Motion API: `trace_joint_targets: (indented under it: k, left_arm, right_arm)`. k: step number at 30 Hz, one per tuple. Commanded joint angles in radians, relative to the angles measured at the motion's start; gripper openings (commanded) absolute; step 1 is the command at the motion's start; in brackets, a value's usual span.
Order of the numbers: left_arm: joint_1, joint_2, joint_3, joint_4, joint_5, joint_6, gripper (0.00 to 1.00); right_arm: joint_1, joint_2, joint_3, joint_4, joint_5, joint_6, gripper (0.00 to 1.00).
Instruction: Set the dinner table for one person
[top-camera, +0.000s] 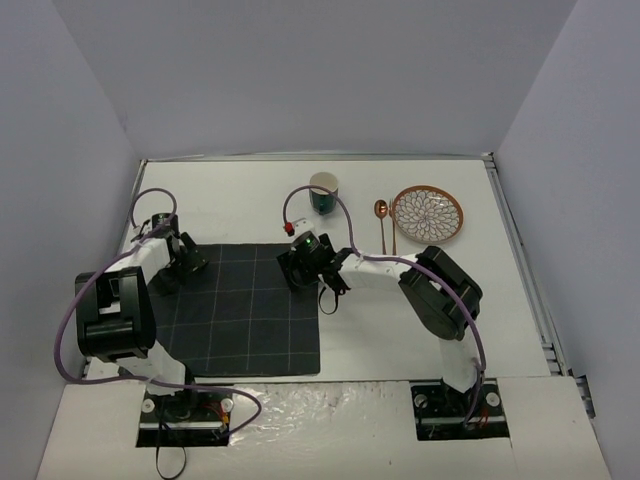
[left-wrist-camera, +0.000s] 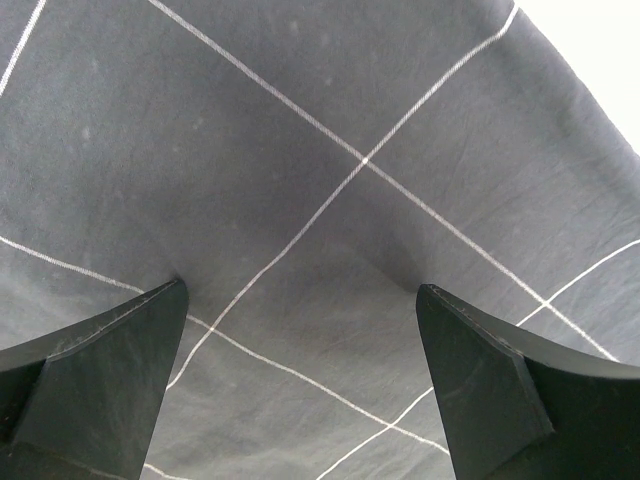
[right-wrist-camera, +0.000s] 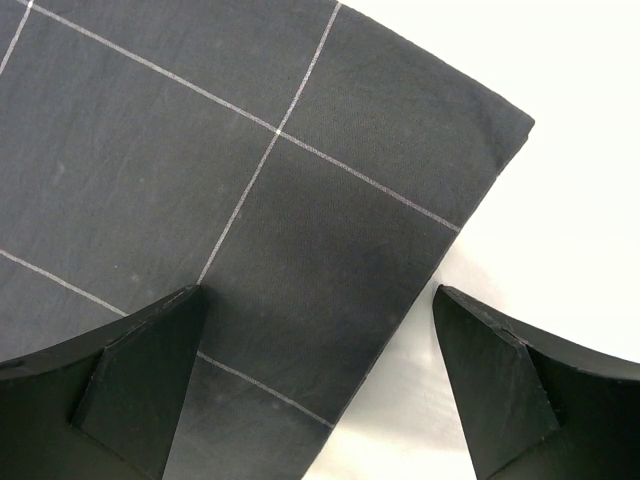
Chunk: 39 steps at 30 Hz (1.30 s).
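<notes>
The white dinner table (top-camera: 385, 325) carries a dark grid-lined placemat (top-camera: 240, 310) on its left half. My left gripper (top-camera: 180, 262) is open at the mat's far left corner. In the left wrist view its jaws (left-wrist-camera: 302, 290) stand wide, with the tips down on the cloth (left-wrist-camera: 300, 150), which puckers slightly. My right gripper (top-camera: 305, 265) is open at the mat's far right corner. In the right wrist view it (right-wrist-camera: 320, 290) straddles the mat's edge (right-wrist-camera: 250, 150), with one finger over the cloth and one over the bare table (right-wrist-camera: 560, 200). Neither gripper holds anything.
At the back stand a white cup with a dark band (top-camera: 323, 192), a copper spoon (top-camera: 381, 222) with a second thin utensil (top-camera: 393, 236) beside it, and a patterned round plate (top-camera: 427, 213). Metal rails (top-camera: 520, 250) edge the table and grey walls enclose it.
</notes>
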Motion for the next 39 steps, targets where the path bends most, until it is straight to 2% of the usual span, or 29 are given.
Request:
trace_joint_targets:
  k: [1,9,19,28,33,39]
  left_arm:
    - [0.017,0.001,0.060,-0.042,-0.019,0.033,0.96]
    - [0.017,0.060,0.109,0.005,0.013,0.072,0.96]
    - [0.017,0.107,0.144,0.000,0.025,0.088,0.97]
    - [0.019,0.063,0.135,-0.032,-0.058,0.071,0.96]
    - [0.017,0.038,0.168,-0.022,-0.022,0.095,0.97]
    - [0.016,-0.075,0.244,-0.059,0.041,0.144,0.97]
  right_arm:
    - [0.005,0.038,0.053,-0.049,0.017,-0.022,0.93]
    - [0.005,0.054,0.069,-0.060,0.015,0.000,0.93]
    - [0.014,-0.001,-0.043,-0.071,0.040,0.102,0.93]
    - [0.014,-0.027,-0.053,-0.074,0.042,0.095,0.93]
    - [0.014,-0.081,-0.036,-0.090,0.034,0.093,0.93]
    - [0.014,-0.207,0.004,-0.125,0.017,0.067,0.94]
